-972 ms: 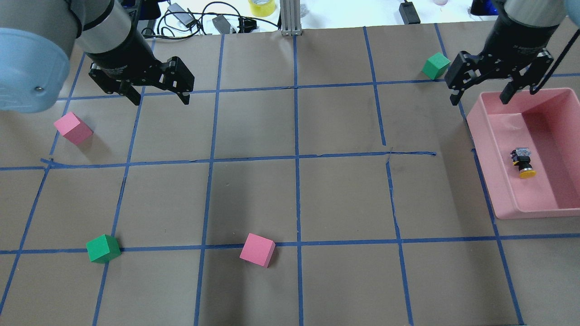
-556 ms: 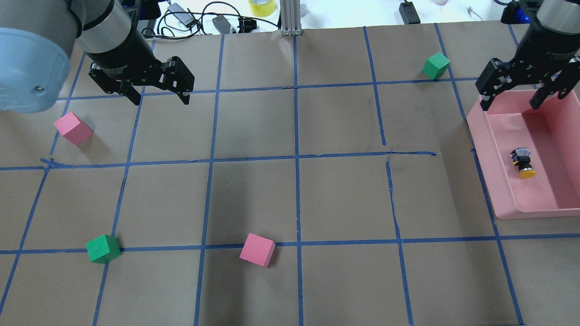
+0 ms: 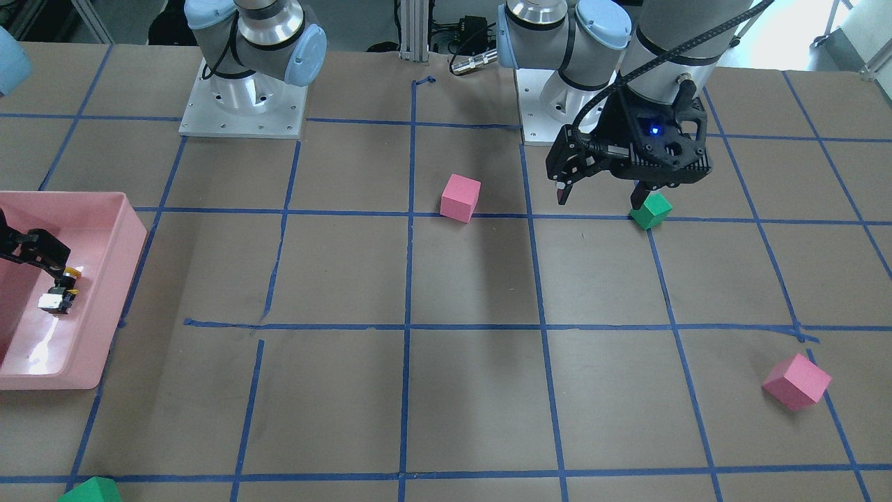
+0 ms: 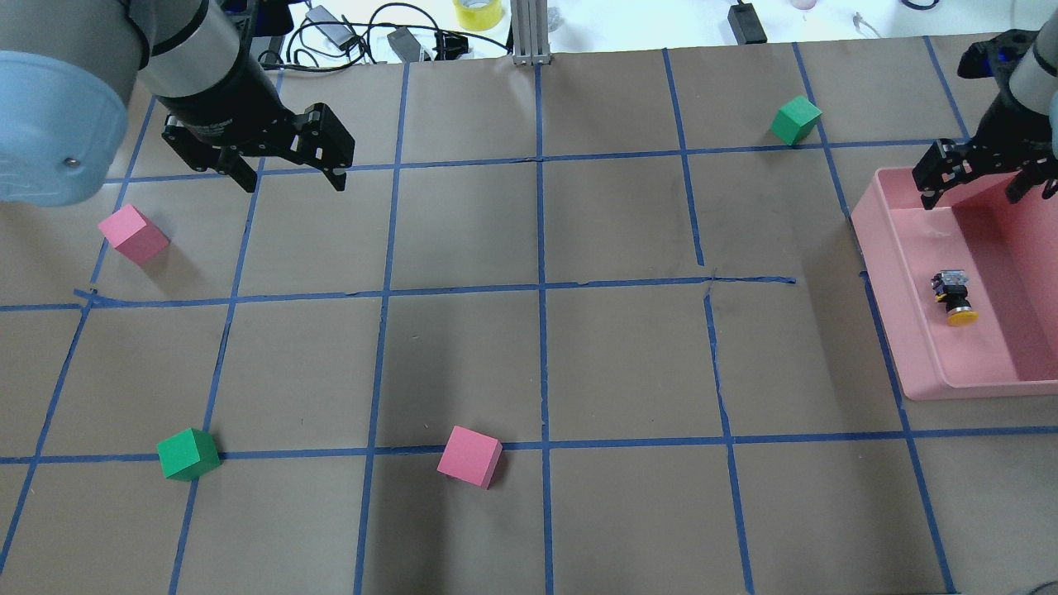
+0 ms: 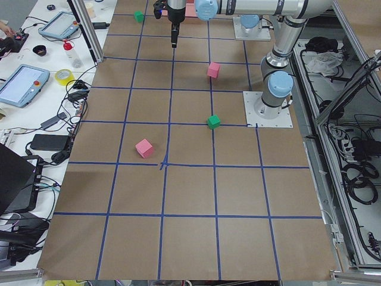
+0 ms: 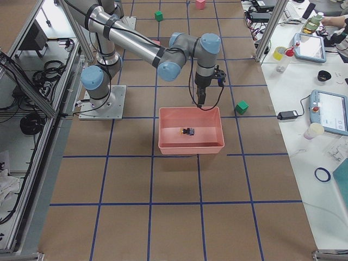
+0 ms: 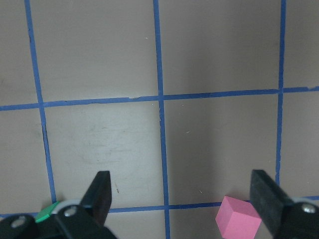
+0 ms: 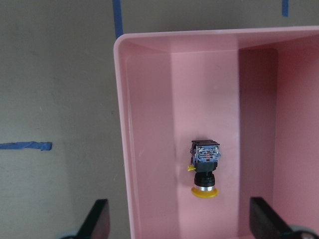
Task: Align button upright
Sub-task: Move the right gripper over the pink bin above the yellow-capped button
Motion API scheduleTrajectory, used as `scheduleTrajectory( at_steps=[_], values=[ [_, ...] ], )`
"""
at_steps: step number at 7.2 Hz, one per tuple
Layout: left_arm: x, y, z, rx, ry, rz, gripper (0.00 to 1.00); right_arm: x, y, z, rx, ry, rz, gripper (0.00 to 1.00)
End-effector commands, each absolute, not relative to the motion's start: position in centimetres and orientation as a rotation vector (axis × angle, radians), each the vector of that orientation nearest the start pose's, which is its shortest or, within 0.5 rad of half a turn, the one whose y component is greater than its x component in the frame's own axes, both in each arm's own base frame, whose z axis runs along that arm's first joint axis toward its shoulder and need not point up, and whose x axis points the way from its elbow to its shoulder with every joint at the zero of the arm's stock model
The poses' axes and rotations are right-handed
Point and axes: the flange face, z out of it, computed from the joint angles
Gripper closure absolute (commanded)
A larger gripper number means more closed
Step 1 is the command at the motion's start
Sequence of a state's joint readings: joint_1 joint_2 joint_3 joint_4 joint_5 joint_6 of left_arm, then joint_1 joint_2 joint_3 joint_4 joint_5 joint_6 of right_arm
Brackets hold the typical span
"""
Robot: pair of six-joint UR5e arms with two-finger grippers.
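The button [image 4: 955, 296] lies on its side on the floor of the pink bin [image 4: 888, 281], yellow cap toward the robot, clear of the walls. The right gripper [image 4: 969, 197] hangs above the bin's far end, fingers spread wide and empty, probably lining up a descent onto the button. The left gripper [image 4: 293, 185], likewise spread and empty, hangs well apart over the brown paper [image 4: 463, 231], seemingly parked clear.
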State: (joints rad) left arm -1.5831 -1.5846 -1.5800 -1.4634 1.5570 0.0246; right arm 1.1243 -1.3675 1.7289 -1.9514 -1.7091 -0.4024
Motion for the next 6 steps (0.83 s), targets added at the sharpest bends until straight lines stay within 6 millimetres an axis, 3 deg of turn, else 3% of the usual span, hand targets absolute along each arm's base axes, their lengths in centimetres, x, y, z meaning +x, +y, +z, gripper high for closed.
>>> scheduleTrajectory(
  at_steps=[1, 2, 3, 6],
  values=[
    [-14.1, -50.4, 48.8, 0.059, 3.152, -0.133, 0.00, -16.8, -53.0, 29.6, 0.144, 3.224, 0.179, 0.00],
    [-14.0, -50.4, 48.8, 0.057, 3.151, -0.133, 0.00, -17.5, -52.8, 26.6, 0.156, 3.209, 0.223, 0.00],
    [-14.1, -50.4, 48.8, 0.059, 3.152, -0.133, 0.00, -18.4, -53.3, 26.5, 0.181, 3.248, 0.115, 0.00],
    [-14.0, -50.4, 48.8, 0.057, 3.151, -0.133, 0.00, -18.4, -51.5, 23.1, 0.182, 3.214, 0.213, 0.00]
  ],
)
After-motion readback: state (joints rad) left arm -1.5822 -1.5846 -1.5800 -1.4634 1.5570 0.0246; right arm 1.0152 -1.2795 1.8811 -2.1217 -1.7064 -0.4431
